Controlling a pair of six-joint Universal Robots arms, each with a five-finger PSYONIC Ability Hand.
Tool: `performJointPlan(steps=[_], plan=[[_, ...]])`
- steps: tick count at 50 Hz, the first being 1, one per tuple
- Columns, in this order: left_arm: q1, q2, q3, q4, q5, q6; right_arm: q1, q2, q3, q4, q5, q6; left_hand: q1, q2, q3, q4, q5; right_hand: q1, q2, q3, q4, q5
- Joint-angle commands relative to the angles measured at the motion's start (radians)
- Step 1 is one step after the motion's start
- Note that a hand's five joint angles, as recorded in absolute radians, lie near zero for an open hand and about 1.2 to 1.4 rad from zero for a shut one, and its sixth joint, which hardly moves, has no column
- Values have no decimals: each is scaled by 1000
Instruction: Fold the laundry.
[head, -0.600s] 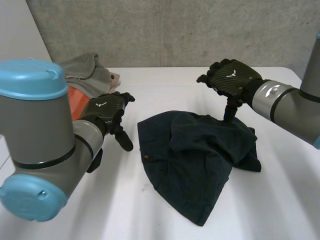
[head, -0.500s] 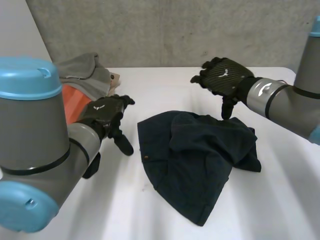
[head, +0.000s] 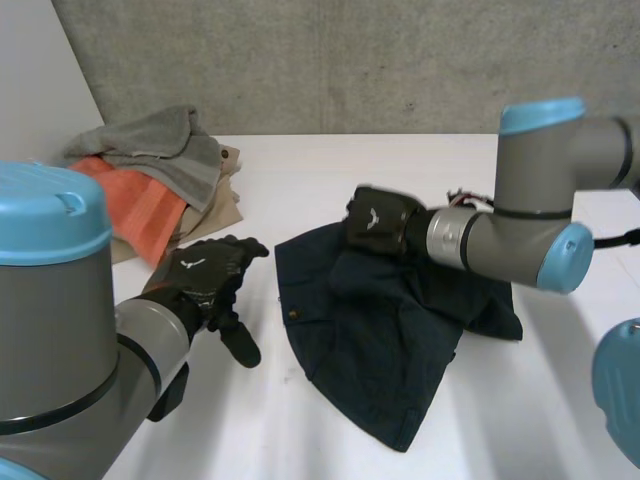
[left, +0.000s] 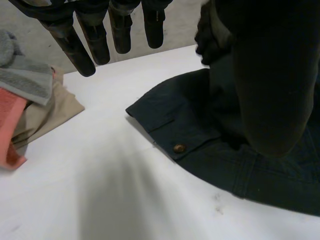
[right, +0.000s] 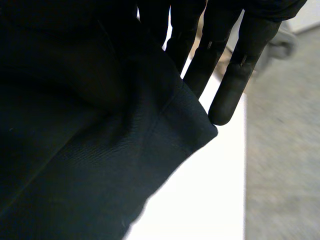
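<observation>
Lying on the table: a dark navy garment (head: 400, 340), crumpled at the middle of the white table (head: 300, 430), with one layer bunched and folded over another.
Garment detail: a small round button (left: 179, 148) sits near the edge that faces the left hand, beside a stitched flap.
Right hand (head: 378, 222): rests on the far part of the garment, near the middle of its far edge, with the right arm reaching across above the cloth.
Right hand state: in the right wrist view its fingers (right: 235, 80) run straight and close side by side. They lie flat along the cloth with their tips just past a hemmed corner. Nothing looks curled or pinched (the thumb is lost against the dark cloth).
Left hand (head: 205, 278): hangs above bare table just beside the garment's buttoned edge, apart from it.
Left hand state: fingers (left: 75, 45) straight and slightly spread, thumb out to the side, holding nothing.
Laundry pile: at the table's far left corner, well apart from the garment. A grey towel (head: 160, 140) lies on top, an orange cloth (head: 140, 205) under it, and a beige cloth (head: 222, 200) on the side nearer the garment.
Behind the table: a grey concrete wall (head: 350, 60).
</observation>
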Motion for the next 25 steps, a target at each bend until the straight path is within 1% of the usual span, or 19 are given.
performJointPlan(steps=[1, 3, 4, 7, 8, 12, 16, 19, 21, 23, 25], plan=[[-46, -103, 65, 14, 22, -1, 18, -210, 46, -33, 188, 359, -28, -32, -33, -25, -51, 264, 223, 221, 208, 252], [-61, -142, 91, 9, 24, -4, 21, -256, 84, -53, 223, 404, -28, -32, -33, -25, -51, 264, 223, 221, 208, 252], [-74, -183, 119, 3, 27, -9, 22, -306, 128, -74, 260, 429, -28, -32, -33, -25, -51, 264, 223, 221, 208, 252], [-95, -246, 168, -14, 30, -26, 24, -386, 198, -111, 314, 437, -28, -32, -33, -25, -51, 264, 223, 221, 208, 252], [-109, -286, 203, -35, 32, -46, 27, -438, 242, -134, 349, 435, -28, -32, -33, -25, -51, 264, 223, 221, 208, 252], [-153, -381, 300, -99, 53, -112, 38, -546, 336, -194, 419, 440, -28, -32, -33, -25, -51, 264, 223, 221, 208, 252], [-199, -476, 410, -156, 59, -159, 59, -624, 403, -225, 475, 446, -28, -32, -33, -25, -51, 264, 223, 221, 208, 252], [-255, -563, 528, -213, 38, -190, 79, -673, 440, -225, 528, 473, -28, -32, -33, -25, -51, 264, 223, 221, 208, 252], [-273, -590, 570, -228, 29, -196, 87, -693, 449, -225, 558, 495, -28, -32, -33, -25, -51, 264, 223, 221, 208, 252], [-316, -643, 649, -247, 1, -201, 91, -703, 451, -222, 571, 509, -28, -32, -33, -25, -51, 264, 223, 221, 208, 252], [-333, -666, 686, -248, -19, -201, 98, -713, 456, -217, 590, 527, -28, -32, -33, -25, -51, 264, 223, 221, 208, 252]])
